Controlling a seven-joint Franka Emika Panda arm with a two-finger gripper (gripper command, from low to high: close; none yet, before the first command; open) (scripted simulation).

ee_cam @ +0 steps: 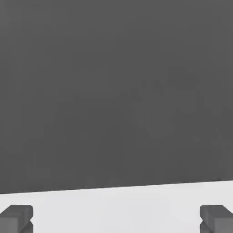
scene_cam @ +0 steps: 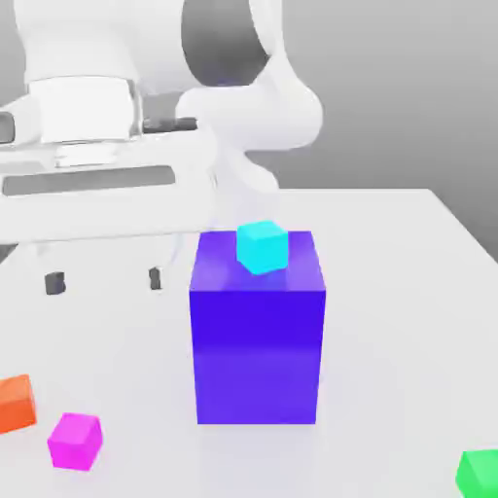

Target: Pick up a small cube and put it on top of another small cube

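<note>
Magenta cube [scene_cam: 75, 442]: looks light, stiff, prob. hard plastic; glossy faces, so maybe a bit slippery, but not fragile. Best hold: two opposite side faces, mid-height, w/ the hand turned to match (it sits skewed on the bench [scene_cam: 389, 321], so a straight-on pinch could catch its edges). It lies lower left in the exterior view, just beside the orange cube [scene_cam: 15, 404], w/ a small gap betw. them. Hand [scene_cam: 105, 281] is left of centre, higher in the frame, apart from the cube; fingers spread wide, nothing betw. them. Next move prob. needs lining up over the cube, then lowering w/o bumping orange.
</note>
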